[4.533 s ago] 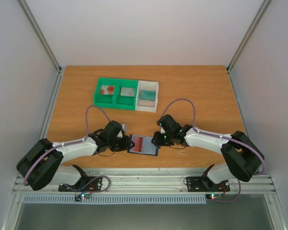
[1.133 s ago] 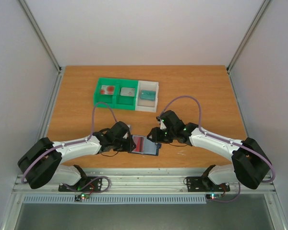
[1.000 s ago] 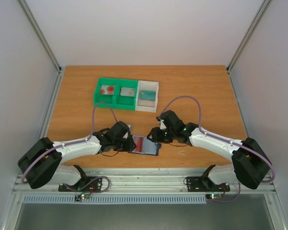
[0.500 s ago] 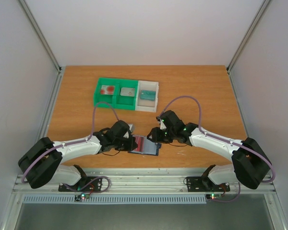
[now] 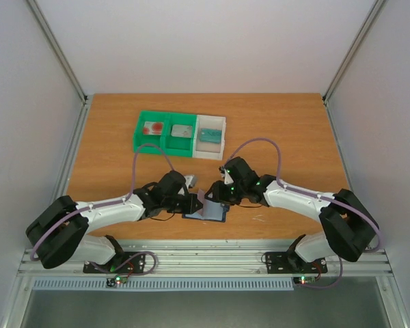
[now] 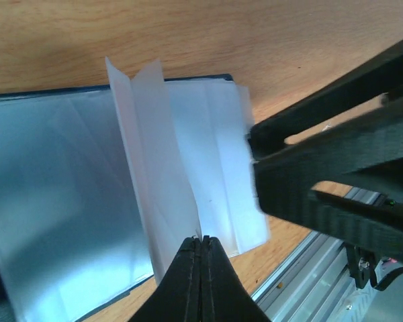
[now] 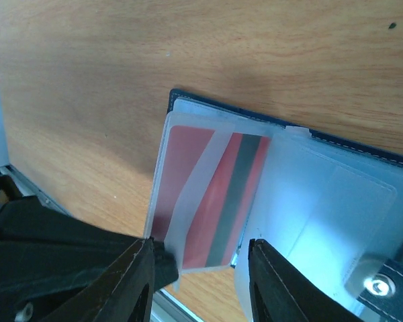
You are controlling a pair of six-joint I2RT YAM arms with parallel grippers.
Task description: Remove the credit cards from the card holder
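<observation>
With your left hand (image 6: 201,240) pinched shut on the card holder (image 6: 54,201), close your parted right hand (image 7: 200,248) squarely on the red credit card (image 7: 201,188).

wood-grain counter (image 5: 287,130) under and beyond the jaws, plain white walls (image 5: 205,41) behind and flanking, aluminium rail (image 5: 212,258) on near side, even light

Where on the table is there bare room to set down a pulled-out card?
Bare table right of the compartment tray, and a strip left of it. Crowded near centre: left gripper and right gripper meet over the card holder.
</observation>
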